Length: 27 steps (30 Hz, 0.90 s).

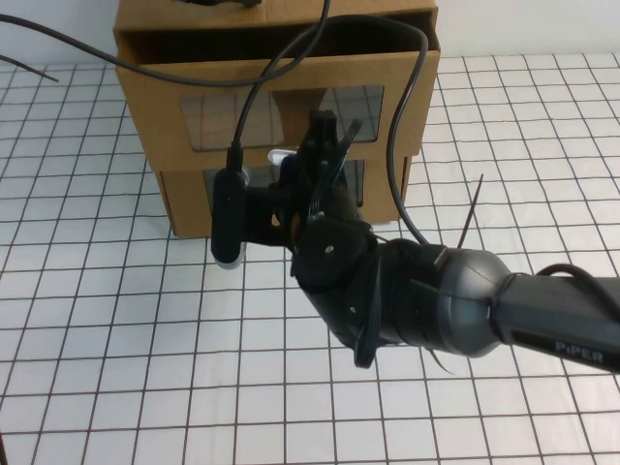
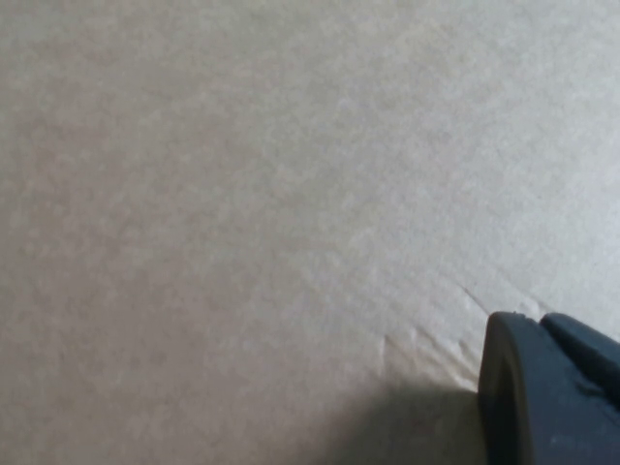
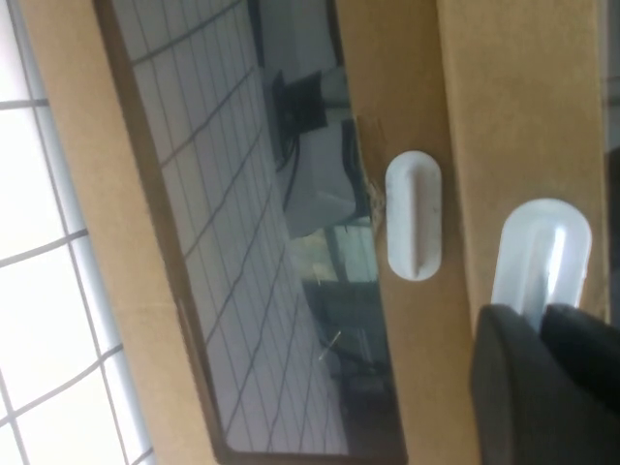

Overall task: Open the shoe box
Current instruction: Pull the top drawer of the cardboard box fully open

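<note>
Two brown cardboard shoe boxes with clear windows stand stacked at the back of the table, the upper box [image 1: 281, 73] on the lower box [image 1: 189, 199]. In the right wrist view two white handles show on their fronts. One white handle [image 3: 414, 215] is free. My right gripper [image 1: 324, 131] [image 3: 542, 315] is at the box fronts, shut on the end of the other white handle [image 3: 541, 247]. Part of my left gripper [image 2: 547, 397] shows in the left wrist view, close against a plain cardboard surface [image 2: 242, 194]. The high view shows its dark tip at the top edge.
A white tabletop with a black grid [image 1: 116, 368] spreads around the boxes. My right arm [image 1: 455, 300] crosses the middle from the lower right. A black cable [image 1: 402, 107] loops over the upper box front. The dark window film [image 3: 262, 252] reflects the grid.
</note>
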{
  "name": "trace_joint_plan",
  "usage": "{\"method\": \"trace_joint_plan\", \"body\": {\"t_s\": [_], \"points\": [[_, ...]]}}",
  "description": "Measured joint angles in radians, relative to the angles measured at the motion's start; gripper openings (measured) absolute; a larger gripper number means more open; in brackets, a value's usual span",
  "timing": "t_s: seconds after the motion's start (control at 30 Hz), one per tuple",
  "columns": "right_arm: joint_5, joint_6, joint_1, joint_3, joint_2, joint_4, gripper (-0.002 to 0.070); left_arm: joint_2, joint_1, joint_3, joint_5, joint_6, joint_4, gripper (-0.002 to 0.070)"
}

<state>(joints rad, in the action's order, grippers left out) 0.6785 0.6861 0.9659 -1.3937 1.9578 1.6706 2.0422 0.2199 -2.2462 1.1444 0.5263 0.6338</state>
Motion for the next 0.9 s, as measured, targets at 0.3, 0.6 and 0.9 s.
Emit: {"method": "trace_joint_plan", "body": {"t_s": [0.3,0.6,0.9], "points": [[0.045,-0.002,0.055,0.071,-0.055,-0.002,0.0010,0.000,0.000,0.000,0.002,0.000,0.000,-0.0003],[0.043,0.016,0.128,0.246,-0.196,-0.015,0.0008,0.000,0.000,0.000,0.002,0.000,0.000,-0.0003],[0.045,0.039,0.177,0.320,-0.293,-0.087,0.0008,0.000,0.000,0.000,0.002,-0.003,0.000,-0.0003]]}}
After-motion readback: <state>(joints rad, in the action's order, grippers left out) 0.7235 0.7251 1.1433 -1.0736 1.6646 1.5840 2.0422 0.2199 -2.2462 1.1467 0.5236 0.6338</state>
